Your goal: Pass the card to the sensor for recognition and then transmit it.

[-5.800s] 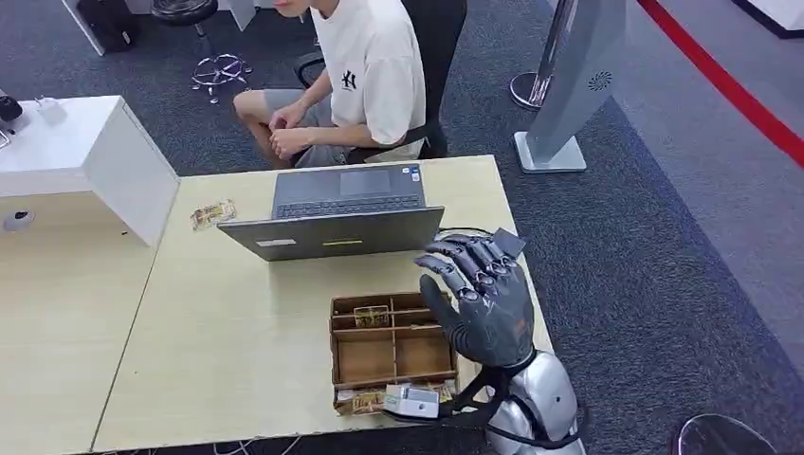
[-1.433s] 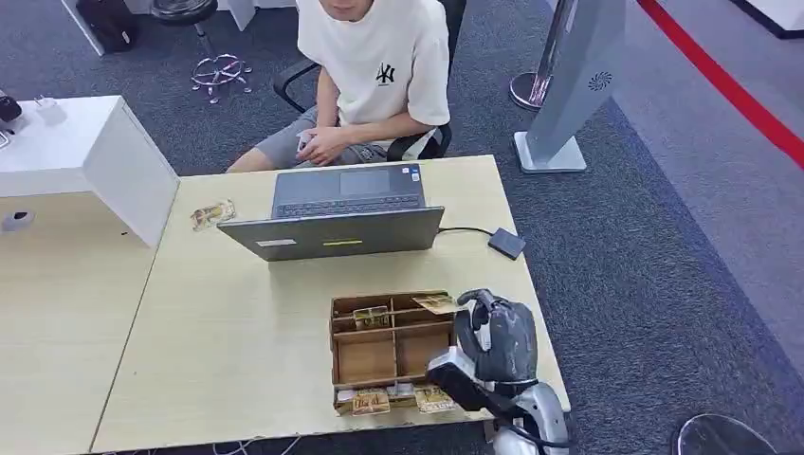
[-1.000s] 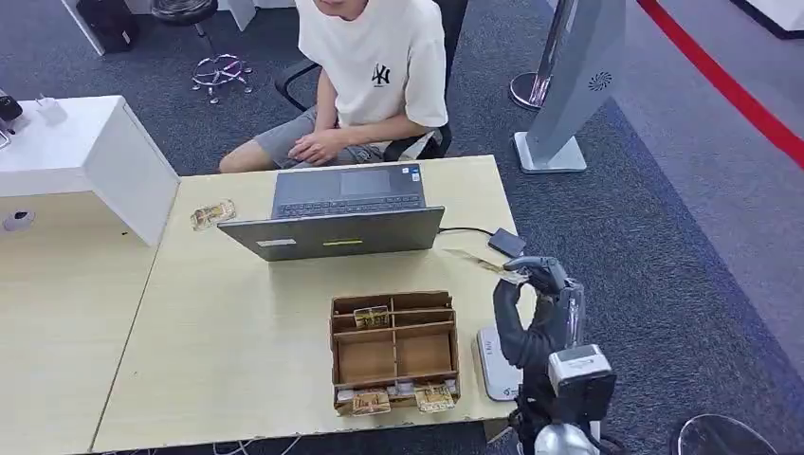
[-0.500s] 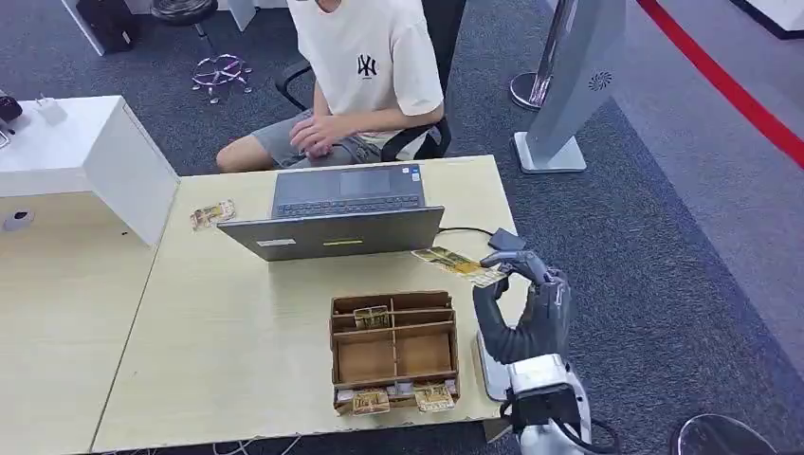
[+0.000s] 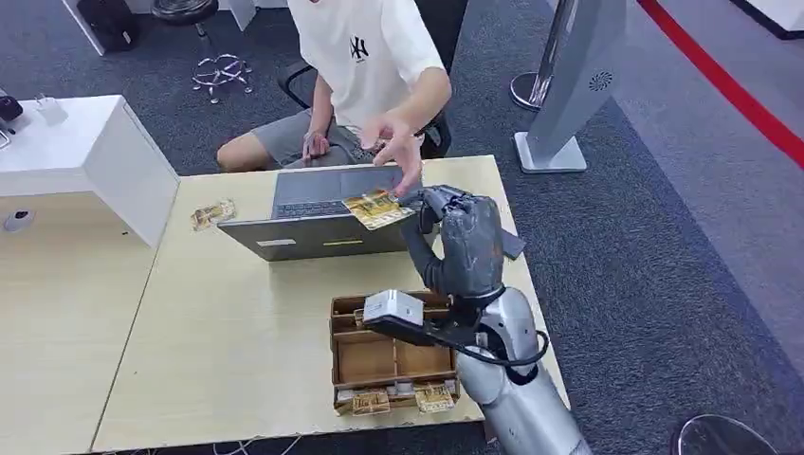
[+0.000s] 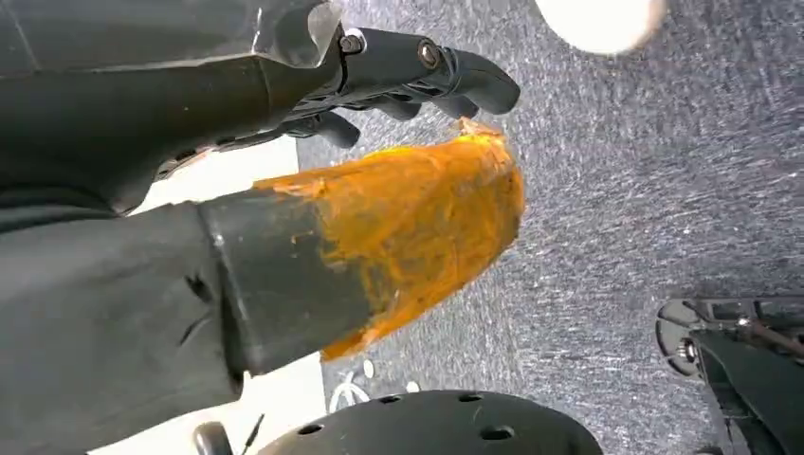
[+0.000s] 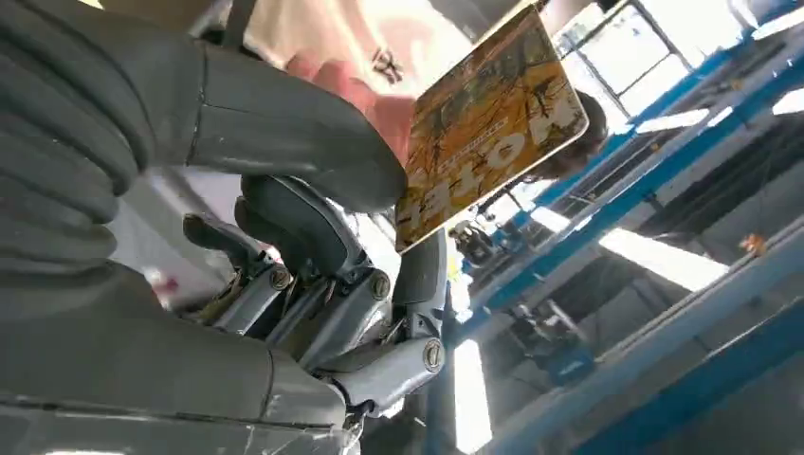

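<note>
Card [image 5: 377, 208]: glossy printed stock, yellow-brown artwork, light sheen in the right wrist view [image 7: 488, 128]. Right hand [image 5: 462, 242]: matt dark grey, rubbery-looking skin with ribbed cover at the wrist; finger links show bare metal pins and screws [image 7: 379, 313]. Right forearm [image 5: 517, 398]: smooth silver shell, slightly glossy. Left hand [image 6: 313, 180]: matt black covering, thumb tip coated in rough, smeared orange material. Table [image 5: 237, 332]: pale wood-grain laminate, smooth, matt. Organiser box [image 5: 389, 353] near the table's front edge: raw brown wood or fibreboard, unvarnished. Laptop [image 5: 332, 220]: grey metal-look casing, satin. Floor [image 5: 654, 265]: dark grey carpet, coarse short pile. Person's shirt [image 5: 365, 52]: white cloth, soft.
</note>
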### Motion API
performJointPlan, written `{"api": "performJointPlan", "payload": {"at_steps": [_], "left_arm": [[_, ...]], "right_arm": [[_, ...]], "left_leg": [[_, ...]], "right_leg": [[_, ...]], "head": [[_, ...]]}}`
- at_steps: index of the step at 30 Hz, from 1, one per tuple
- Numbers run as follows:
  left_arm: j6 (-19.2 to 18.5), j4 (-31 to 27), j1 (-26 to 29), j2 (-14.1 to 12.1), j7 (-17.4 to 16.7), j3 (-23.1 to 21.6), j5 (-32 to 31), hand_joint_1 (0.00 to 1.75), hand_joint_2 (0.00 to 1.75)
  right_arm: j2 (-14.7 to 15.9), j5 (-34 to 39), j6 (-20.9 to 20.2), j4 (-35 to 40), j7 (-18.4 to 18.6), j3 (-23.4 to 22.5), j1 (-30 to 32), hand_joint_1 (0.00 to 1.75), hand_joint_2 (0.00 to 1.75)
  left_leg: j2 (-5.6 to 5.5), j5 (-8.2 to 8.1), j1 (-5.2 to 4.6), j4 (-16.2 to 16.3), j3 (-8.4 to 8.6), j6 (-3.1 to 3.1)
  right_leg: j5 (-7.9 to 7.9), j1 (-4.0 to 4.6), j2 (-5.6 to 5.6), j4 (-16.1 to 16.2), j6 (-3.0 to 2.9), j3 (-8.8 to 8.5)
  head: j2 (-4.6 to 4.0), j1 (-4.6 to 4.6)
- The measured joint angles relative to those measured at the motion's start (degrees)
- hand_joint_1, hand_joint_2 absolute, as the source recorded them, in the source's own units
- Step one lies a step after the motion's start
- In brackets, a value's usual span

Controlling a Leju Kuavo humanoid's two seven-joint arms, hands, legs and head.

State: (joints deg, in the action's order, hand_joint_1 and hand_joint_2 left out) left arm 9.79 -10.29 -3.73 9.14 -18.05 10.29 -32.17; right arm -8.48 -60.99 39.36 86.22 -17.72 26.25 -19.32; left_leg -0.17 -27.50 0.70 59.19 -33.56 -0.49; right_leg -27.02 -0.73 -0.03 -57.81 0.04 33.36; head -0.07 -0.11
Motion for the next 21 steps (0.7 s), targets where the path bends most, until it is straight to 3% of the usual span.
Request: {"api": "performJointPlan", "payload": {"at_steps": [6, 13, 14, 19, 20, 21], "left_arm": [[-0.7, 0.0, -0.5, 0.0, -0.5, -0.1, -1.8, 0.00, 0.00], [-0.9, 0.0, -0.5, 0.0, -1.0, -0.3, -2.9, 0.00, 0.00], [-0.9, 0.0, -0.5, 0.0, -1.1, -0.3, -2.9, 0.00, 0.00], [-0.9, 0.0, -0.5, 0.0, -1.2, -0.3, -3.0, 0.00, 0.00], [-0.9, 0.0, -0.5, 0.0, -1.2, -0.3, -3.0, 0.00, 0.00], [-0.9, 0.0, -0.5, 0.0, -1.1, -0.3, -3.0, 0.00, 0.00]], "right_arm": [[-2.3, -20.1, 0.1, -6.6, 5.0, 2.8, -6.1, 1.75, 1.75], [-2.8, -24.0, 0.1, -12.3, 10.8, 4.4, -10.9, 1.75, 1.75], [-2.8, -24.4, 0.1, -13.0, 11.6, 4.5, -11.2, 0.00, 1.75], [-2.8, -24.4, 0.1, -15.2, 13.6, 4.5, -11.5, 0.00, 1.75], [-2.7, -24.4, 0.1, -15.4, 13.6, 4.5, -11.4, 0.00, 0.00], [-2.7, -23.9, 0.1, -15.2, 13.4, 4.4, -11.0, 0.00, 0.00]], "left_leg": [[0.00, 0.00, 0.02, 0.0, -0.01, 0.00], [-0.03, 0.00, 0.00, 0.0, -0.01, 0.00], [-0.03, 0.00, 0.00, 0.0, -0.01, 0.00], [-0.02, 0.00, 0.00, 0.0, -0.01, 0.00], [-0.02, 0.00, 0.00, 0.0, -0.01, 0.00], [-0.02, 0.00, 0.00, 0.0, -0.01, 0.00]], "right_leg": [[-0.01, 0.01, 0.00, 0.0, 0.00, 0.01], [0.00, 0.01, -0.03, 0.0, 0.00, 0.00], [0.00, 0.01, -0.03, 0.0, 0.00, 0.00], [0.00, 0.00, -0.02, 0.0, 0.00, 0.02], [0.00, 0.00, -0.01, 0.0, 0.00, 0.03], [0.00, 0.00, -0.02, 0.0, 0.00, 0.03]], "head": [[0.00, 0.00], [0.00, 0.02], [0.00, 0.00], [0.00, 0.00], [-0.02, 0.02], [0.00, 0.02]]}}
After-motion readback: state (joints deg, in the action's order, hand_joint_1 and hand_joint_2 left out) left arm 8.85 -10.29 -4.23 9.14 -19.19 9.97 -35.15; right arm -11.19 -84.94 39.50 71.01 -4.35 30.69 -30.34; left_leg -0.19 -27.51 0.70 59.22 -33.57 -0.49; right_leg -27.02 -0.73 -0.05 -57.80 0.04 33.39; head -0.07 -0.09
